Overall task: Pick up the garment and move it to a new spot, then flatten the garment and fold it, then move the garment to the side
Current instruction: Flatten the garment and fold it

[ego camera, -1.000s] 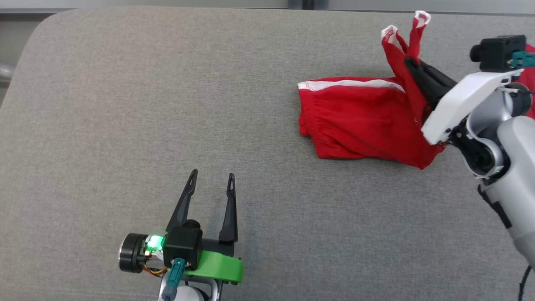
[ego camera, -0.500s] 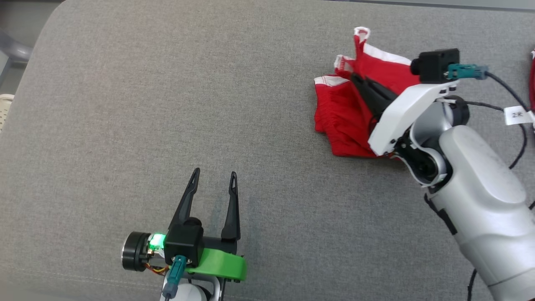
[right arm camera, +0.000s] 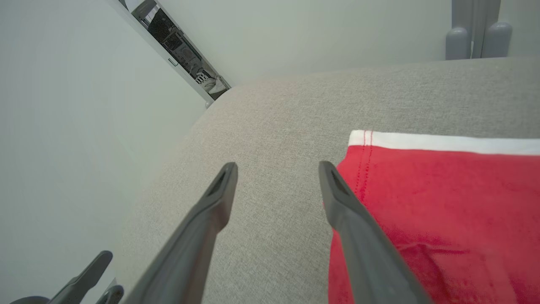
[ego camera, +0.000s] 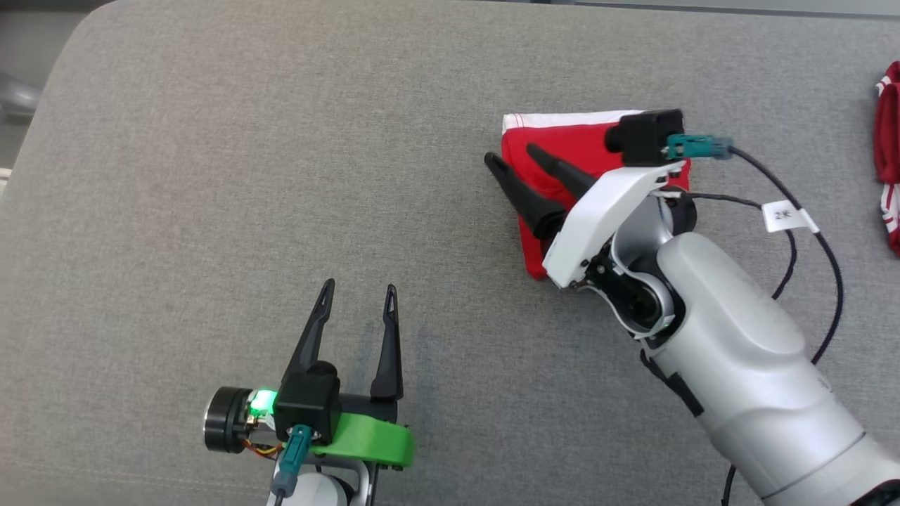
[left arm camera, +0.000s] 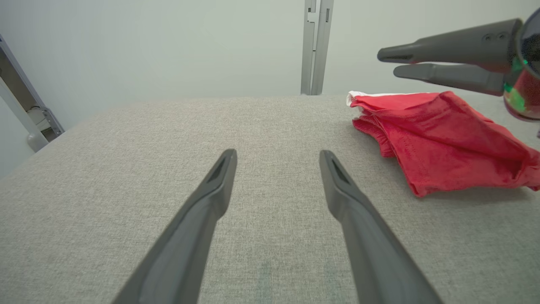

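The red garment (ego camera: pixel 562 144) with a white band lies folded into a compact pile on the grey padded table (ego camera: pixel 281 140), partly under my right arm. My right gripper (ego camera: pixel 511 155) is open just above the garment's left edge, one finger over the cloth and the other over bare table, holding nothing. The right wrist view shows the garment (right arm camera: pixel 443 202) lying flat under the right-hand finger. My left gripper (ego camera: pixel 358 288) rests open and empty near the front of the table, well to the left. In the left wrist view the garment (left arm camera: pixel 438 139) lies ahead to the right, below my right gripper (left arm camera: pixel 388 63).
Another red and white cloth (ego camera: pixel 887 154) lies at the table's far right edge. A black cable with a white tag (ego camera: pixel 784 216) loops beside my right arm. The table's rounded corner (ego camera: pixel 77 28) is at the upper left. A grey post (left arm camera: pixel 314 46) stands behind the table.
My right gripper has opened and let go of the garment. The raised part of the cloth now lies folded flat. The right arm has swung left, and the head view shifted.
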